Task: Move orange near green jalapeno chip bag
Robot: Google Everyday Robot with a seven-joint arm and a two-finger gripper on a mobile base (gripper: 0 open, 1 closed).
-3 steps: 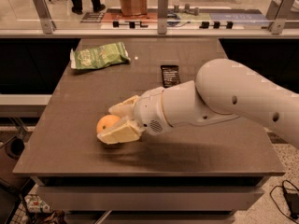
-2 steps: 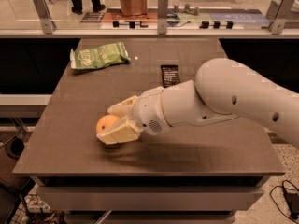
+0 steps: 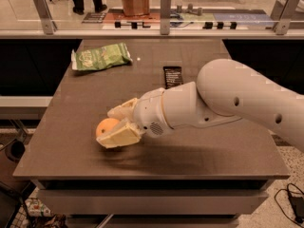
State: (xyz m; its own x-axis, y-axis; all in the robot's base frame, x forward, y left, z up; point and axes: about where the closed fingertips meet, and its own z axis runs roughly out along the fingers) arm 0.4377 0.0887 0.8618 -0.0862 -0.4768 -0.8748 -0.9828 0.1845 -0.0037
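Grasp step: tool [image 3: 110, 128] gripping the orange [image 3: 105, 125] at the bench's [image 3: 71, 103] front left.
The fingers are clasping the round orange, which is showing no long axis. Next I judge it is needing a lift and a carry to the far left, where the bag [image 3: 100, 57] is lying, long axis roughly left to right.

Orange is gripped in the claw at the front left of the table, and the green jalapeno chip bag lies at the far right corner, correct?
Not quite. The green jalapeno chip bag lies at the far left corner of the table, not the far right; the camera view shows it. The claw does grip the orange at the front left.
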